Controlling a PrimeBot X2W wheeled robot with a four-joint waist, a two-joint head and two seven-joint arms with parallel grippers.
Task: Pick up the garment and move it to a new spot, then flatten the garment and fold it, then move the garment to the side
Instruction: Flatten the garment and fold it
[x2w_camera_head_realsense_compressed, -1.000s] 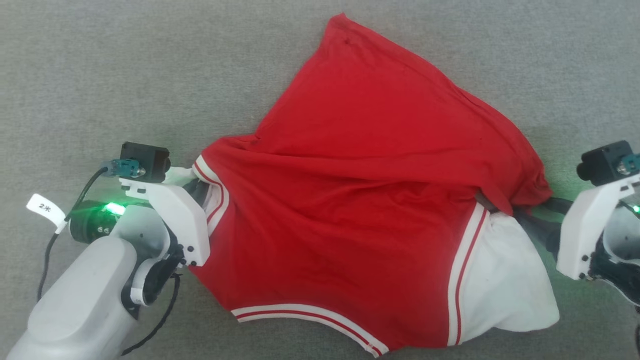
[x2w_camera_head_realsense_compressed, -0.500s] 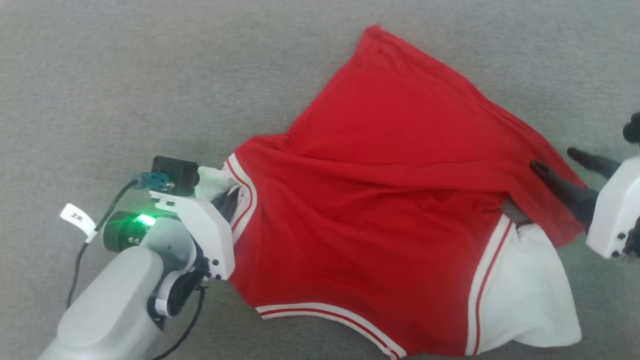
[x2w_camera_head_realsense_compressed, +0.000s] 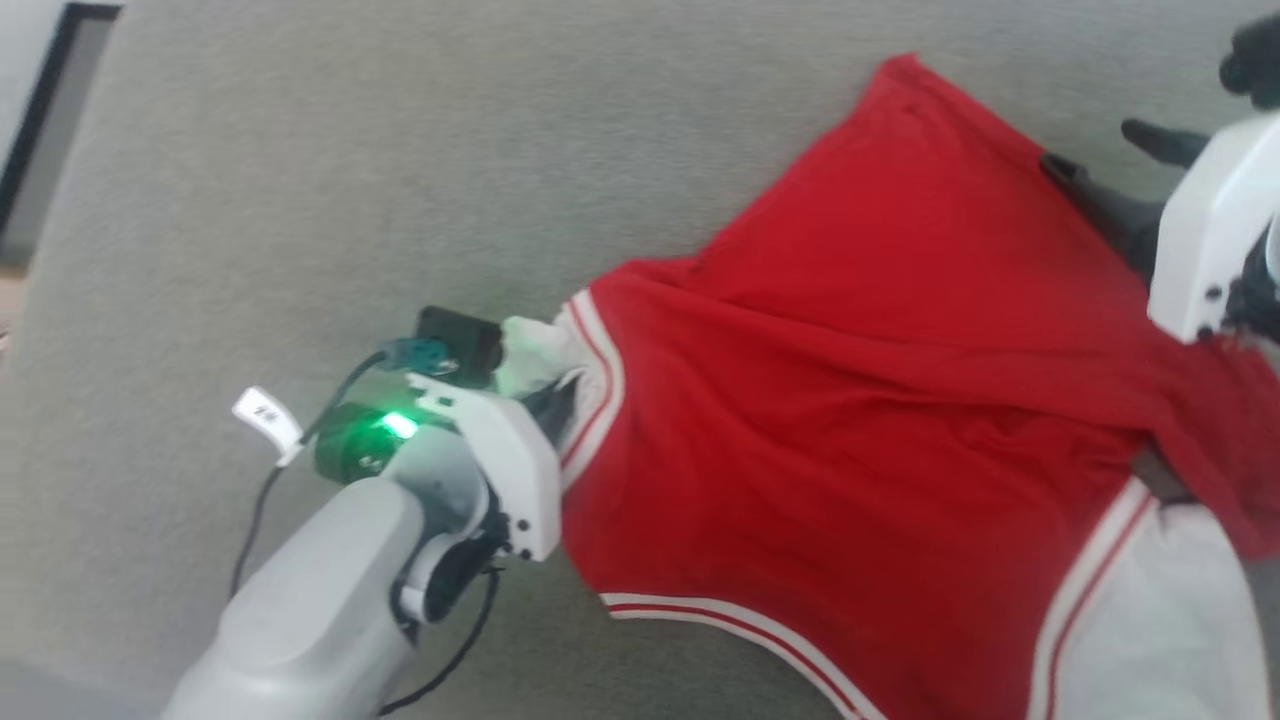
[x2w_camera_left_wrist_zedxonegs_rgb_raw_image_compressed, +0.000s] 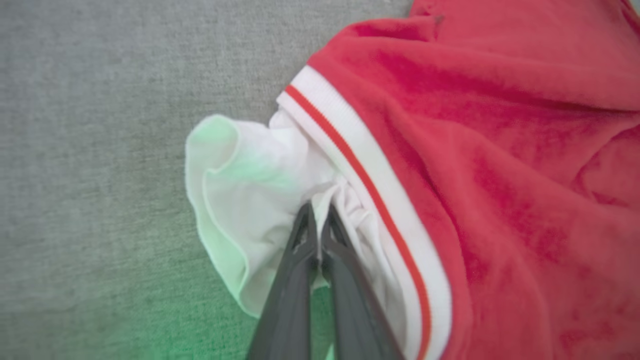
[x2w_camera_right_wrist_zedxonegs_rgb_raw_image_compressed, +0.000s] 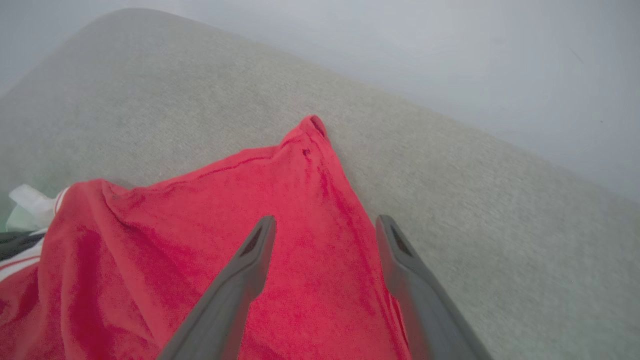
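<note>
garment (x2w_camera_head_realsense_compressed: 850, 400) in closed left tool (x2w_camera_left_wrist_zedxonegs_rgb_raw_image_compressed: 317, 214)

right end effector (x2w_camera_right_wrist_zedxonegs_rgb_raw_image_compressed: 326, 220) | holding nothing | open wide | pulled clear

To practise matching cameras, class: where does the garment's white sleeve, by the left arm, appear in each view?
Head view: white sleeve left of centre.
Left wrist view: white sleeve central, pinched by left end effector.
Right wrist view: white sleeve at far left edge.
Shared landmark: striped trim beside it.
</note>
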